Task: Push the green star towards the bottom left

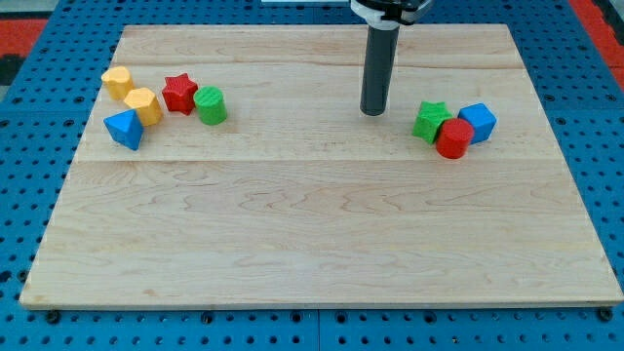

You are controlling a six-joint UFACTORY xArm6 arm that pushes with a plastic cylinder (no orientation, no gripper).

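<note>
Tabletop point(312, 234) of pale wood is carrying two clusters of blocks. My tip point(373, 112), a bare rod tool grasping nothing, is resting just left of the green star point(429, 120), not touching it. That star, bright green and knobbly, is sitting at the view's right, touching a red cylinder point(454, 138) beside a blue cube point(478, 121).

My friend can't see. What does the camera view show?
My tip rests on a wooden board, just left of the green star, not touching it. The star huddles with a red block and a blue block. Far left sit two yellow blocks, a blue block, a red star and a green cylinder.
</note>
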